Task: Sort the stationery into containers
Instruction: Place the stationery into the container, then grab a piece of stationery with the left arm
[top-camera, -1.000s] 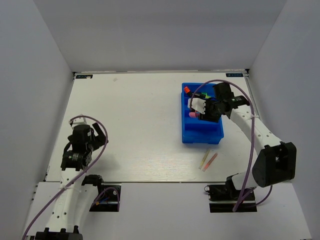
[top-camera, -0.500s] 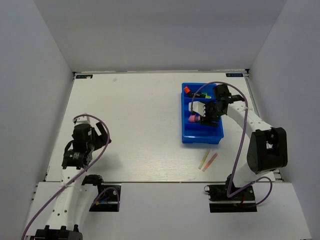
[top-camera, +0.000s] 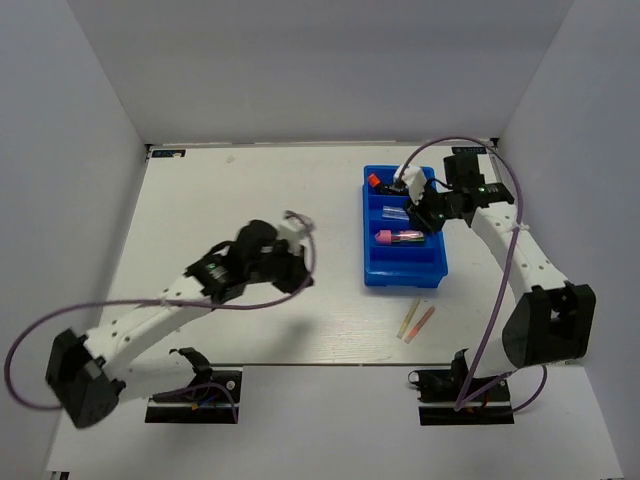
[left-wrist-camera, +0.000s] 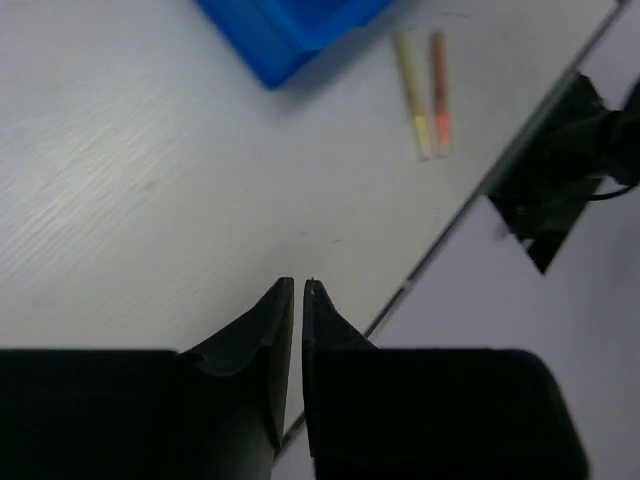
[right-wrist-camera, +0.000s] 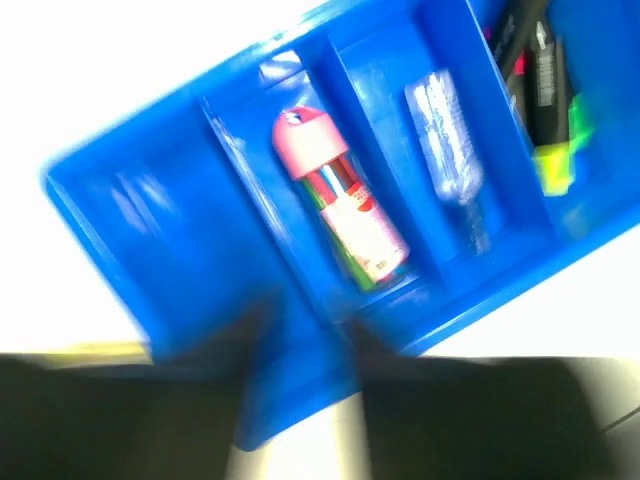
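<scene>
1. The yellow pen (top-camera: 408, 322) and the pink pen (top-camera: 424, 321) are spotted flat on the desk (top-camera: 250, 200). They lie side by side, almost touching, just off the near wall of the blue tray (top-camera: 400, 276). They are judged to be the last pieces left unsorted.
2. From the left claw (left-wrist-camera: 298, 290) both pens are found ahead and off to the right, well apart from its tips. The tray's corner sits ahead too, to the left of the pens.
3. The left claw is seen pressed nearly together, with only a sliver between the tips and nothing pinched.
4. For a clean pick, the jaws should be spread before any descent and set squarely across one pen's length.
5. The tips would have to be taken right down to the desk, since the pens are so thin.
6. Because the two lie so close, a sloppy closure could nip both or flick one away. The outer pen is probably the safer choice.
7. The right claw (top-camera: 424, 206) is caught above the tray. Its fingers are blurred but appear spread, with nothing held.
8. Beneath it the pink-capped clear tube of coloured sticks lies in a middle compartment, and the clear pen (right-wrist-camera: 445, 150) lies in the next. The highlighters (right-wrist-camera: 545, 90) lie in the compartment beyond that.
</scene>
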